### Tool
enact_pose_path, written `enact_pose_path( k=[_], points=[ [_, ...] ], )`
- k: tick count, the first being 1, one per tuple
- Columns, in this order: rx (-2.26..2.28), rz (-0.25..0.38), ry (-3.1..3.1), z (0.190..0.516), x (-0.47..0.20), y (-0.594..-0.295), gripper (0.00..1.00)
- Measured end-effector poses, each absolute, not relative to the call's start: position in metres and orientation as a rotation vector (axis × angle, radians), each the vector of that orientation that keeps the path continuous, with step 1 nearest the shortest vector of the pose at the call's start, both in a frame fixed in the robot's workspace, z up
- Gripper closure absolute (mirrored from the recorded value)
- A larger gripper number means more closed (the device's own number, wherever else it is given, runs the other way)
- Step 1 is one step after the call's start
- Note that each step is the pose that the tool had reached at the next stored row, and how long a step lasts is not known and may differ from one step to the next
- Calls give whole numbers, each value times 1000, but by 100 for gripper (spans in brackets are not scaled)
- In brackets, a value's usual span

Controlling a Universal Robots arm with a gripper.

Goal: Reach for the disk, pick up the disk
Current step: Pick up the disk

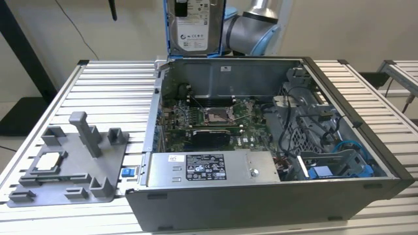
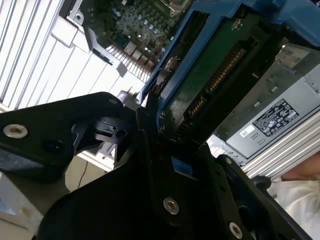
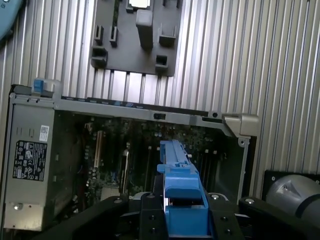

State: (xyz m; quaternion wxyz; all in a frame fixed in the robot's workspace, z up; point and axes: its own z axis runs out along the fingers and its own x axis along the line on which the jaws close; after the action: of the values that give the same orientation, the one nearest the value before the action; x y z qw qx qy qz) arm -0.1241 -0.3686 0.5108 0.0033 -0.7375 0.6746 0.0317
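My pincer (image 3: 182, 201) pinched the disk (image 1: 195, 25) upright above the case's (image 1: 261, 205) far wall; grey fixture (image 1: 68, 172) sat at the exterior view's left.

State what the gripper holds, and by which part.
The flat rectangular silver-grey disk, edged in blue plastic; the gripper clamps one end of that blue frame.

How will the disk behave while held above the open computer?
Probably stiff: the disk is a metal slab, showing no sag. Likely heavy for its size. Its smooth blue frame might slip in the gripper, and the bare circuit board looks fragile.
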Motion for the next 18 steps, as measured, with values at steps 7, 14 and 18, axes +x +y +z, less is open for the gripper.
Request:
enact_pose_path(
  k=[7, 14, 18],
  points=[
    [-2318, 116, 2121, 511, -92, -369, 100],
    [-2321, 125, 2125, 511, -60, -369, 100],
    [-2322, 127, 2125, 511, -42, -369, 100]
  ],
)
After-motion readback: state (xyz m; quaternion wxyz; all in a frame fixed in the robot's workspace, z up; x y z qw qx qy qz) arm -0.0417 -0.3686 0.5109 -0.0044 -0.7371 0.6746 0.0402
